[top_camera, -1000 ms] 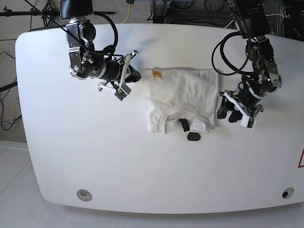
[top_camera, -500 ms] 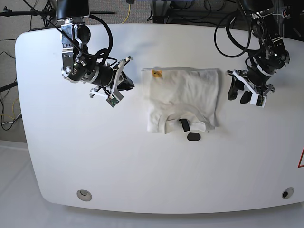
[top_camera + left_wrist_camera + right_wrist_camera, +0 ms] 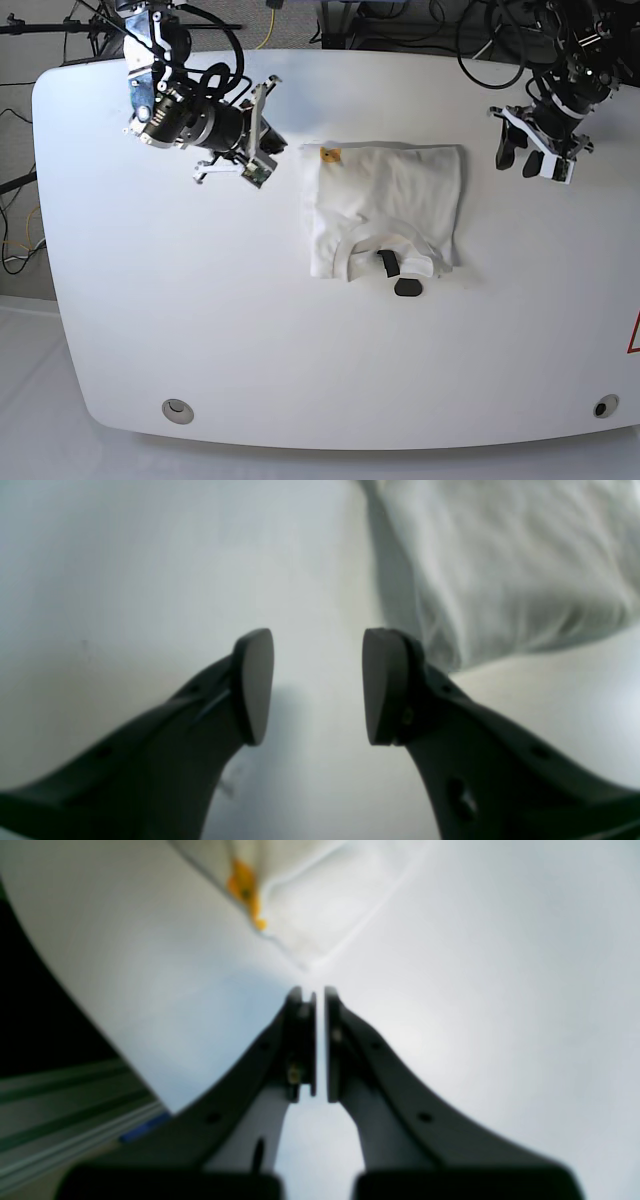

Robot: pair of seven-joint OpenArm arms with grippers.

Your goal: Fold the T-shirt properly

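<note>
The T-shirt (image 3: 385,210) lies folded into a compact, roughly square bundle near the middle of the white desk (image 3: 200,330), slightly toward its far half. Its collar faces the near edge, where the black neck label (image 3: 387,263) shows inside the rounded neckline, and a small dark tab (image 3: 406,288) sits just off the hem on that side. The opposite, far edge is straight, with a bit of orange print (image 3: 330,154) peeking at its far corner on the view's left. The bundle is about as long from collar to far edge as it is wide.

Both arms are lifted clear of the cloth. The left claw (image 3: 318,685) hangs over bare desk beside a corner of the fabric — its fingers are apart with nothing between them. The right claw (image 3: 320,1040) has its fingers pressed together, empty, pointing toward the corner with the orange print.

The desk is a glossy white slab with rounded corners and two round fittings (image 3: 177,409) near its front edge. Behind it — cables (image 3: 270,20), dark stands and a grey floor.
</note>
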